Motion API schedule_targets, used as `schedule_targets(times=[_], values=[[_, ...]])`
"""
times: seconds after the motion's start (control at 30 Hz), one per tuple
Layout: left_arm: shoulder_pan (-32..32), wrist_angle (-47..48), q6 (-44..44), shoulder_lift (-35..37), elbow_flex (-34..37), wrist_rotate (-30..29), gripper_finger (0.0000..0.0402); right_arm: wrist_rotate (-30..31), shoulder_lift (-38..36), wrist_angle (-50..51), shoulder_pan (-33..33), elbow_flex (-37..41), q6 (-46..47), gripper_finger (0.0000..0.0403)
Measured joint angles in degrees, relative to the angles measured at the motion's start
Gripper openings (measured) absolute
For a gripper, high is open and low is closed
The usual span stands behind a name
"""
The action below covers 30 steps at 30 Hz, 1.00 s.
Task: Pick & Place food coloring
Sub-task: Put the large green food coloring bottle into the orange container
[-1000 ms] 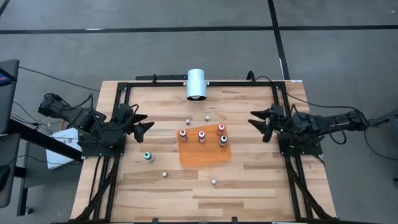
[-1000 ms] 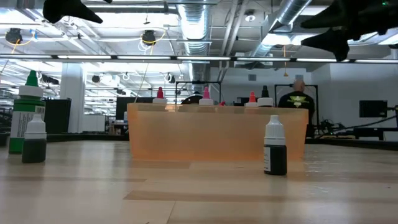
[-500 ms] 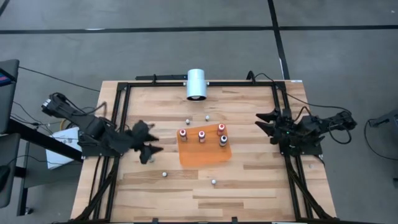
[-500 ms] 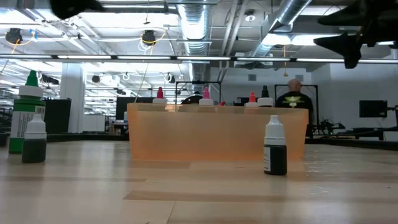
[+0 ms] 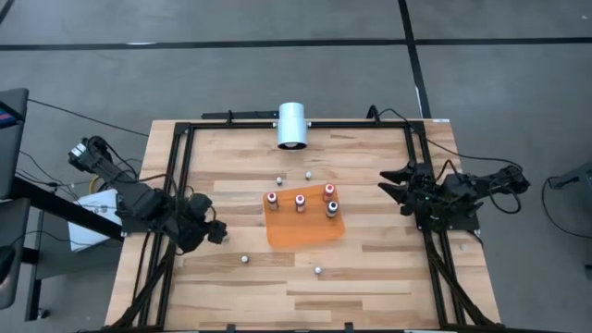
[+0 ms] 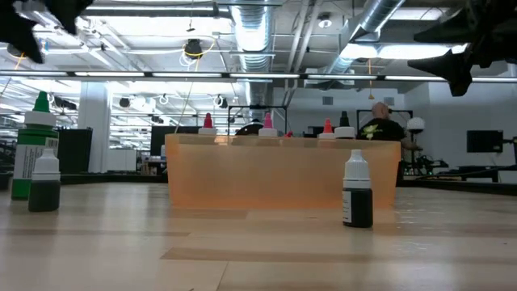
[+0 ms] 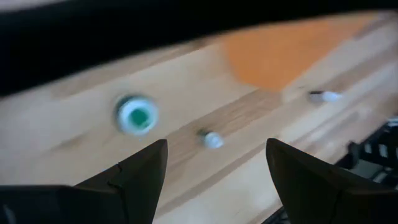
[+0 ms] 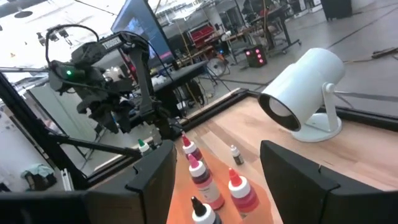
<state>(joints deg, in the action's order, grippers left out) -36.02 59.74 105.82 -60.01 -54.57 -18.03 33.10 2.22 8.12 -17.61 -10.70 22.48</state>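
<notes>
The food coloring bottles are tiny. Three red-topped bottles [image 5: 301, 203] and a dark one [image 5: 332, 208] stand in the high-walled orange tray [image 5: 305, 231]. A green-topped bottle [image 7: 137, 116] stands on the wood left of the tray; in the high view my left gripper [image 5: 213, 231] hovers over it and hides it. The wrist view shows that gripper [image 7: 216, 144] open, pointing down, with the bottle ahead of its fingers. Several small loose bottles [image 5: 245, 260] stand around the tray. My right gripper [image 5: 393, 185] waits open near the right edge, above the table.
A white cylinder lamp [image 5: 292, 125] sits at the far edge. Black frame rails [image 5: 176, 185] run along both sides of the table. Loose bottles stand at the far side [image 5: 278, 179] and near side [image 5: 317, 270] of the tray. A person [image 6: 380, 125] shows in the room behind.
My left gripper has swung from beside the left rail toward the near edge and the tray, tipping down until it stands over the green-topped bottle. My right gripper drew back a little toward the right edge, then kept still. No bottle has moved.
</notes>
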Motion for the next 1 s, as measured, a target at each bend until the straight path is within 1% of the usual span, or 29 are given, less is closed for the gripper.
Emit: schedule_targets(times=[0.13,0.23,0.3,0.47,0.67,0.73,1.0], values=[[-1.0,7.1,5.4,0.0,0.0,4.7,0.0265,0.0,0.0,0.0,0.0,0.0,0.0,0.0221],[-1.1,9.3,6.4,0.0,0.0,5.0,0.0265,0.0,0.0,0.0,0.0,0.0,0.0,0.0221],[-1.1,9.4,5.7,0.0,0.0,4.1,0.0265,0.0,0.0,0.0,0.0,0.0,0.0,0.0221],[-1.0,7.6,-0.2,0.0,0.0,0.3,0.0265,0.0,0.0,0.0,0.0,0.0,0.0,0.0221],[-1.0,7.2,-6.3,0.0,0.0,-0.3,0.0265,0.0,0.0,0.0,0.0,0.0,0.0,0.0221],[-1.0,7.6,-6.4,0.0,0.0,-0.3,0.0265,0.0,0.0,0.0,0.0,0.0,0.0,0.0221],[-1.0,8.8,-0.2,-0.6,0.0,-1.2,0.0265,0.0,0.0,0.0,0.0,0.0,0.0,0.0221]])
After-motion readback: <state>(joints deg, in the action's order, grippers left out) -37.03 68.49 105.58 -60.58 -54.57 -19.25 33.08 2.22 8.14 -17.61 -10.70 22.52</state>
